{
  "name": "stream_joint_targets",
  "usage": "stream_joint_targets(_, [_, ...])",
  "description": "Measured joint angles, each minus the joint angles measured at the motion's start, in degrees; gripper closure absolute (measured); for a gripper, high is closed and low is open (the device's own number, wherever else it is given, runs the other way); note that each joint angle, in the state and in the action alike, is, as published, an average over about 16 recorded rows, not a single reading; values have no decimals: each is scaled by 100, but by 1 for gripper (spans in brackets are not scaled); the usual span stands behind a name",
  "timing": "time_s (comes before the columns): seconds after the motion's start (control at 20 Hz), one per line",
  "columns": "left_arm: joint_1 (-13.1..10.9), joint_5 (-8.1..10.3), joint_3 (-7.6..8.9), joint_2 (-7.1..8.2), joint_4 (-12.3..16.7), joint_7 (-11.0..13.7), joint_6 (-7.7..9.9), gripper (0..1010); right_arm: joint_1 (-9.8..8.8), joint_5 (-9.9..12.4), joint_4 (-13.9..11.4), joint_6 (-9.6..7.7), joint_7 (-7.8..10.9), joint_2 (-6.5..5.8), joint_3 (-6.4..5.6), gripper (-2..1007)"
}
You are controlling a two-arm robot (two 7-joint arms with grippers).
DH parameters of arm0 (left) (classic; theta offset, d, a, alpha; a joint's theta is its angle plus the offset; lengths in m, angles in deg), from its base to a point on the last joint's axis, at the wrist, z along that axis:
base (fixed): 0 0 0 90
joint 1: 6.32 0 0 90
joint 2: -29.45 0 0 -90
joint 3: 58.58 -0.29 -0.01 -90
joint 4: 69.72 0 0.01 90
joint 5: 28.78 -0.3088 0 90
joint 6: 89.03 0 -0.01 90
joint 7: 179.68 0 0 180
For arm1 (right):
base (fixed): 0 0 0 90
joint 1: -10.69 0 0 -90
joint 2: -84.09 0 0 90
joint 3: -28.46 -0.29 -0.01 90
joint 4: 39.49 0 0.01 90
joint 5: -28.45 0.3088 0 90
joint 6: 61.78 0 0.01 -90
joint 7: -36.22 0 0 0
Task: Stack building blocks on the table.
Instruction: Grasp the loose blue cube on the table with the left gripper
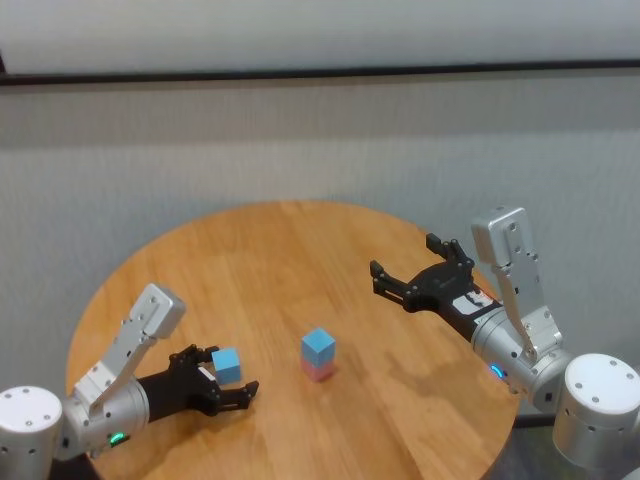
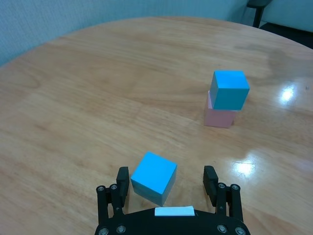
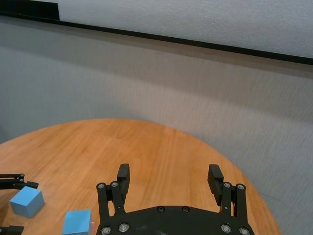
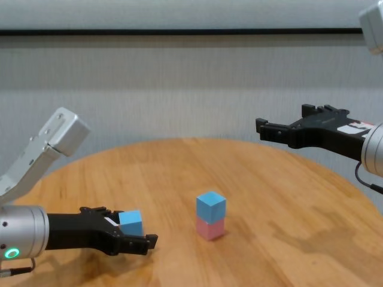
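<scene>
A light blue block (image 1: 318, 345) sits on a pale pink block (image 1: 318, 371) near the middle of the table (image 1: 280, 260), slightly askew; the same blue block (image 2: 229, 89) and pink block (image 2: 220, 116) show in the left wrist view. A second light blue block (image 2: 154, 177) lies on the wood between the fingers of my left gripper (image 2: 166, 183), with a gap only on the right. That gripper (image 1: 222, 376) is open, low at the near left. My right gripper (image 1: 403, 256) hovers open and empty above the table's right side, well off the stack.
The round table's edge (image 1: 500, 420) curves close under the right arm. Behind the table stands a grey wall (image 1: 320, 140) with a dark rail. Bare wood (image 2: 98, 88) lies between the left gripper and the stack.
</scene>
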Motion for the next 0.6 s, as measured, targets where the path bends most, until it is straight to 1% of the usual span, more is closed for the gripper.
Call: stream_joint_targets(0.6, [160, -54, 13, -147, -257, 10, -7, 10, 0, 0, 0, 0, 0, 0, 0, 1])
